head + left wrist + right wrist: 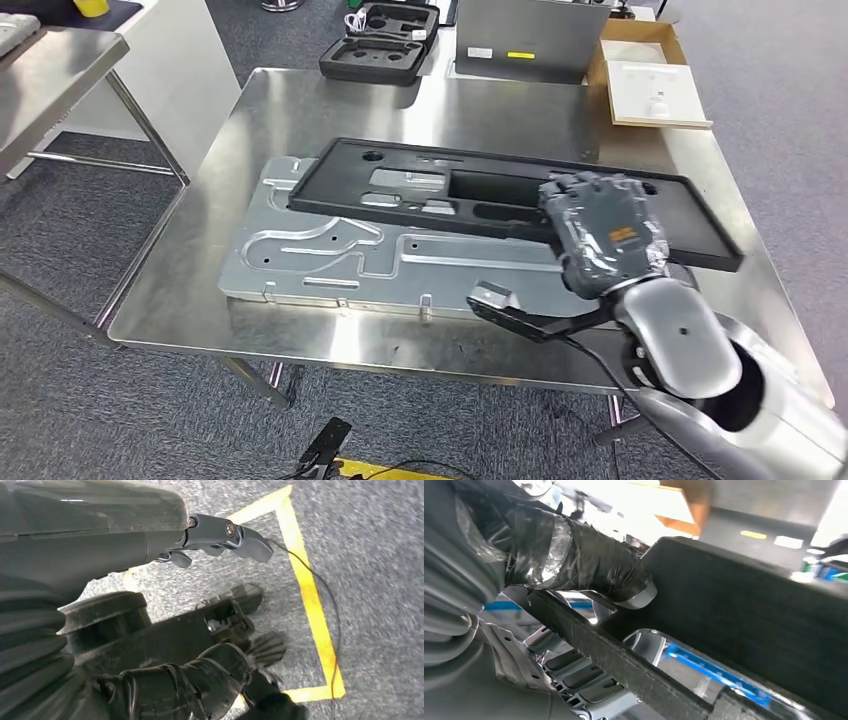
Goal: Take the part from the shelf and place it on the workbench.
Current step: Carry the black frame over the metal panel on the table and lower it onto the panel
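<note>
Part: I see a long black tray-like piece with cut-out pockets, held in the air and slightly slanted above a grey metal plate.
Contact: my right hand grips its near edge toward the right end; in the wrist view the thumb lies over the black rim.
Workbench: a bare steel top, carrying the grey metal plate.

Silver right arm, grey tape-wrapped right hand.
</note>
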Robot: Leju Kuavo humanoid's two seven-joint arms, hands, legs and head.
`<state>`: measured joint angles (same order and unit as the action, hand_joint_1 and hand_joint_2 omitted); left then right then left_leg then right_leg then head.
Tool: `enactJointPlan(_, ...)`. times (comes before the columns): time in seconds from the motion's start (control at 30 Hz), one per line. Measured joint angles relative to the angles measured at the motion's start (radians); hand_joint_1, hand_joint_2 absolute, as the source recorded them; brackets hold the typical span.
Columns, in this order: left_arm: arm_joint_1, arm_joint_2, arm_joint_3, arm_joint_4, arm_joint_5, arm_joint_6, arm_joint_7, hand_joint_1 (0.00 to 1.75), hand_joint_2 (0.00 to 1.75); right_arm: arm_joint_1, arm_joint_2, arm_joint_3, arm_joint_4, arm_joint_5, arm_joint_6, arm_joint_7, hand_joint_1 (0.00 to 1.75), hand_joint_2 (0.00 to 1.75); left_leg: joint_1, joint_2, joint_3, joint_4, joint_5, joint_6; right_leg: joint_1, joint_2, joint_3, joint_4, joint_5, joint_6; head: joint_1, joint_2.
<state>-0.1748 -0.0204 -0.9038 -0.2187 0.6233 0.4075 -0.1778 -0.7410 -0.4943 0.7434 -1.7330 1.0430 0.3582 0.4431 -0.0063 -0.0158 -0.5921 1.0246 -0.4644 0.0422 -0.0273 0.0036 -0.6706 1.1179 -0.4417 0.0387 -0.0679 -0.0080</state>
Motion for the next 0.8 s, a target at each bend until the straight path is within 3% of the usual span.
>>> enactJointPlan(0.07, -0.009, -0.003, -0.007, 0.0, -0.005, -0.037, 0.005, 0.0, 1.75, -0.022, 0.036, 0.047, 0.044, -0.009, 0.0, -0.035, 1.75, 1.75, -0.001, -0.003, -0.008, 0.009, -0.006, -0.01, 0.004, 0.001, 0.026, -0.056, 0.007, -0.007, 0.0, 0.0)
enactJointPlan(0.13, -0.016, -0.006, -0.014, 0.0, -0.006, -0.089, 0.007, 0.0, 1.75, -0.039, 0.085, 0.095, 0.1, -0.022, -0.001, -0.072, 1.75, 1.75, -0.001, -0.004, -0.011, 0.008, -0.005, -0.018, 0.007, 0.002, 0.027, -0.063, 0.004, -0.02, -0.001, 0.0)
enactJointPlan(0.2, -0.021, -0.009, -0.018, -0.001, -0.007, -0.123, 0.005, 0.0, 1.75, -0.061, 0.135, 0.143, 0.159, -0.03, -0.007, -0.098, 0.87, 0.87, 0.001, -0.003, -0.019, 0.024, -0.018, -0.029, 0.005, 0.002, 0.031, -0.07, 0.005, -0.032, -0.004, 0.0)
enactJointPlan(0.27, -0.025, -0.013, -0.021, -0.001, -0.007, -0.143, 0.002, 0.0, 1.75, -0.08, 0.179, 0.181, 0.204, -0.034, -0.018, -0.115, 0.0, 0.0, 0.003, 0.0, -0.062, 0.111, -0.06, -0.04, 0.004, -0.002, 0.038, -0.074, 0.004, -0.042, -0.008, 0.0)
enactJointPlan(0.33, -0.026, -0.016, -0.024, -0.001, -0.008, -0.159, -0.001, 0.0, 1.75, -0.092, 0.218, 0.211, 0.242, -0.038, -0.027, -0.126, 0.0, 0.0, 0.006, 0.002, -0.133, 0.24, -0.102, -0.047, 0.007, -0.005, 0.042, -0.074, 0.001, -0.048, -0.01, 0.0)
enactJointPlan(0.37, -0.026, -0.017, -0.026, -0.001, -0.008, -0.165, -0.004, 0.0, 1.31, -0.097, 0.234, 0.224, 0.261, -0.043, -0.028, -0.129, 0.0, 0.0, 0.007, 0.003, -0.157, 0.277, -0.105, -0.048, 0.009, -0.006, 0.044, -0.074, -0.001, -0.049, -0.009, 0.0)
enactJointPlan(0.4, -0.025, -0.018, -0.029, -0.001, -0.009, -0.171, -0.008, 0.0, 0.87, -0.1, 0.248, 0.234, 0.277, -0.051, -0.025, -0.13, 0.0, 0.0, 0.007, 0.003, -0.165, 0.278, -0.089, -0.047, 0.01, -0.006, 0.047, -0.074, -0.002, -0.05, -0.01, 0.0)
enactJointPlan(0.47, -0.024, -0.018, -0.034, -0.001, -0.013, -0.186, -0.012, 0.0, 0.0, -0.11, 0.269, 0.247, 0.301, -0.069, -0.012, -0.129, 0.0, 0.0, 0.007, 0.003, -0.124, 0.174, -0.017, -0.041, 0.01, -0.005, 0.053, -0.074, -0.006, -0.05, -0.01, 0.0)
enactJointPlan(0.53, -0.024, -0.018, -0.037, -0.001, -0.018, -0.205, -0.008, 0.0, 0.0, -0.123, 0.285, 0.256, 0.32, -0.084, 0.004, -0.127, 0.0, 0.0, 0.004, 0.002, -0.065, 0.049, 0.031, -0.035, 0.013, -0.002, 0.058, -0.075, -0.01, -0.045, -0.009, 0.0)
enactJointPlan(0.57, -0.024, -0.018, -0.038, -0.001, -0.021, -0.212, -0.003, 0.0, 0.0, -0.127, 0.292, 0.26, 0.329, -0.091, 0.011, -0.125, 0.0, 0.0, 0.001, 0.001, -0.047, 0.015, 0.038, -0.032, 0.013, -0.001, 0.059, -0.076, -0.011, -0.041, -0.009, 0.0)
enactJointPlan(0.7, -0.017, -0.019, -0.044, -0.001, -0.031, -0.208, 0.028, 0.0, 0.0, -0.129, 0.314, 0.277, 0.364, -0.129, 0.041, -0.105, 0.0, 0.0, 0.002, 0.002, -0.032, -0.01, 0.04, -0.017, 0.013, 0.0, 0.06, -0.074, -0.02, -0.022, -0.008, 0.0)
enactJointPlan(0.73, -0.017, -0.019, -0.045, -0.001, -0.033, -0.202, 0.035, 0.0, 0.0, -0.129, 0.317, 0.278, 0.371, -0.138, 0.046, -0.1, 0.0, 0.0, 0.005, 0.003, -0.028, -0.016, 0.042, -0.011, 0.013, 0.0, 0.049, -0.05, -0.036, -0.019, -0.007, 0.0)
enactJointPlan(0.8, -0.017, -0.02, -0.048, -0.001, -0.037, -0.188, 0.043, 0.0, 0.0, -0.128, 0.318, 0.282, 0.384, -0.152, 0.05, -0.09, 0.0, 0.0, 0.006, 0.003, -0.024, -0.02, 0.044, -0.003, 0.014, 0.0, 0.0, 0.057, -0.091, -0.016, -0.007, 0.0)
